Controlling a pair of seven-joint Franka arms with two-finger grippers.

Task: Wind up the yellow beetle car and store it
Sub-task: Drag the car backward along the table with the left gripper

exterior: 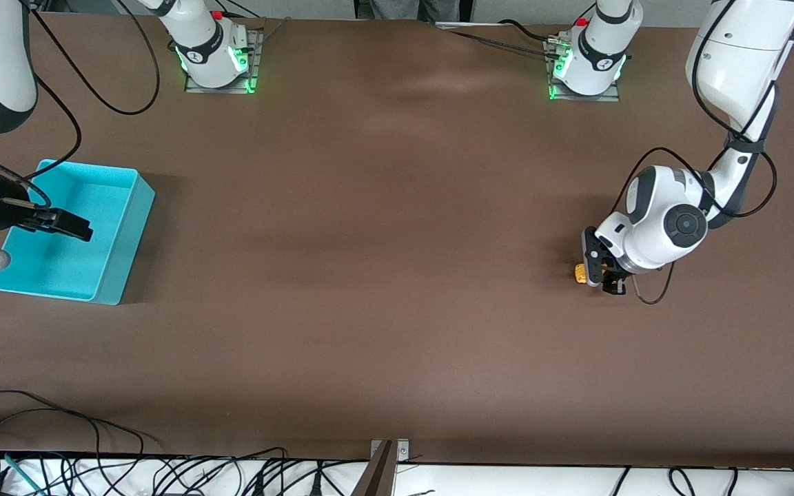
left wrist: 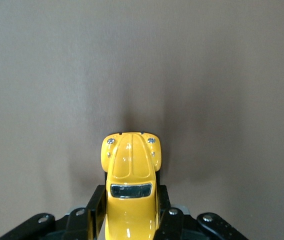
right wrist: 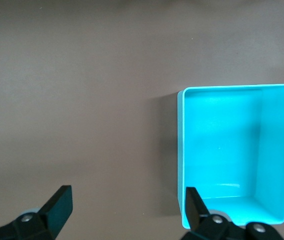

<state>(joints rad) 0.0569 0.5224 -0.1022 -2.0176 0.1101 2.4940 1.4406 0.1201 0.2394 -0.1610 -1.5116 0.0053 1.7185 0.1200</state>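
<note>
The yellow beetle car (exterior: 580, 273) is at the left arm's end of the table, down at the brown tabletop. My left gripper (exterior: 595, 272) is shut on it. In the left wrist view the car (left wrist: 131, 170) sticks out nose first from between the black fingers (left wrist: 95, 210), which press on both its sides; my left gripper (left wrist: 131, 207) holds its rear half. My right gripper (exterior: 78, 228) is open and empty, hovering over the teal bin (exterior: 97, 196). In the right wrist view my right gripper (right wrist: 127, 205) straddles bare table beside the bin's wall (right wrist: 180, 150).
The teal bin is empty and stands at the right arm's end of the table. Cables (exterior: 59, 413) lie along the table edge nearest the front camera. The two arm bases (exterior: 214, 52) stand along the edge farthest from it.
</note>
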